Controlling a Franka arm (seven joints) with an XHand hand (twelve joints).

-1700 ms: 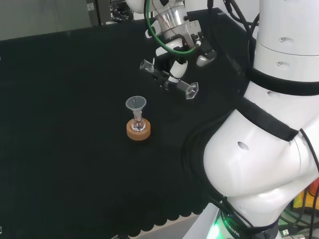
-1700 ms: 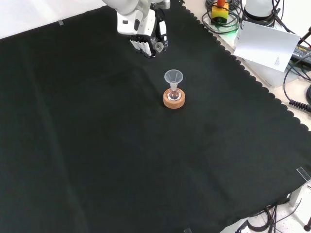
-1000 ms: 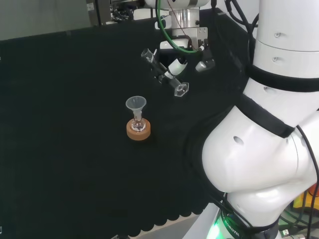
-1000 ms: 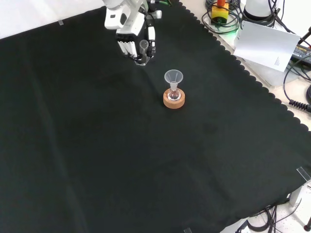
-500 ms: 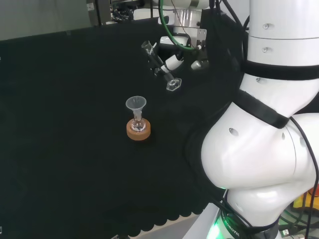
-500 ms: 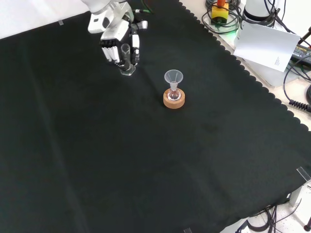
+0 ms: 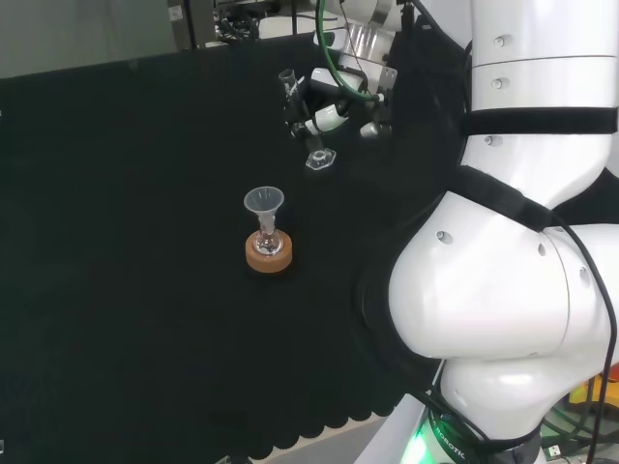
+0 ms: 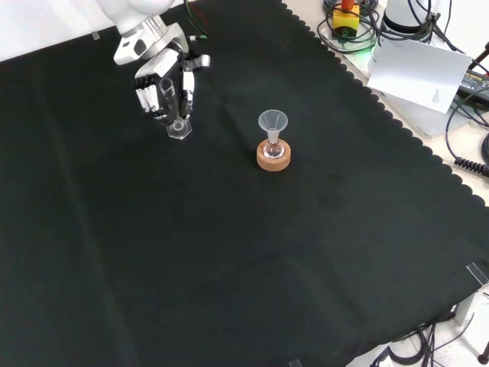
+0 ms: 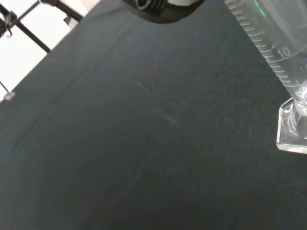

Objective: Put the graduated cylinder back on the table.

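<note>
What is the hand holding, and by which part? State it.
The hand holds the graduated cylinder by the middle of its tube; the base hangs free below.

I'm working in a lab. The table is draped in black cloth with a scalloped edge, and on it sits glassware: a small flask with a funnel on a cork ring. At two o'clock in the front view, cables and a paper sheet.
</note>
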